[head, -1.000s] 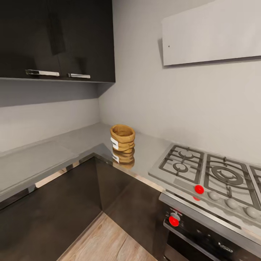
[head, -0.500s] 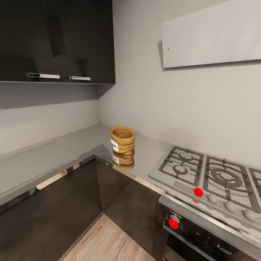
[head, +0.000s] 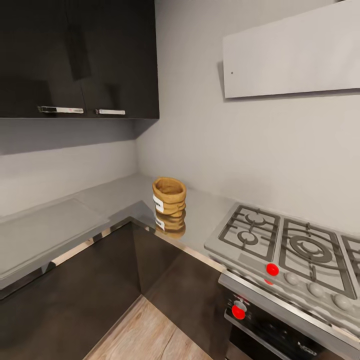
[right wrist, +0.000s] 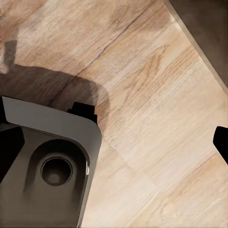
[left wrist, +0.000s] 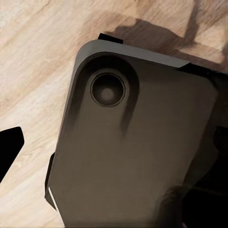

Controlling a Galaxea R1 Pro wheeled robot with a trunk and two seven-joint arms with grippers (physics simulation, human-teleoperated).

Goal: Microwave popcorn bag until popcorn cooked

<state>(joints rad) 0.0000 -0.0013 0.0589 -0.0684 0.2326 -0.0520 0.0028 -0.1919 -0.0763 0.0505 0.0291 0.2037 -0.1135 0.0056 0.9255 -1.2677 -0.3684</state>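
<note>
Head view: your popcorn bag (head: pixel 169 196) stands upright on the glossy grey countertop (head: pixel 50 225), near the inner corner, left of the gas hob (head: pixel 285 247), below the dark wall cabinets (head: pixel 80 55). Expect it light, soft and crushable; take it across the body under the rolled rim.

Left wrist view: robot base (left wrist: pixel 137 152) over wood floor (left wrist: pixel 33 57); arm likely hanging low, jaw state cannot be told.

Right wrist view: base (right wrist: pixel 47 161), floor (right wrist: pixel 152 95); same pose, jaws unreadable.
</note>
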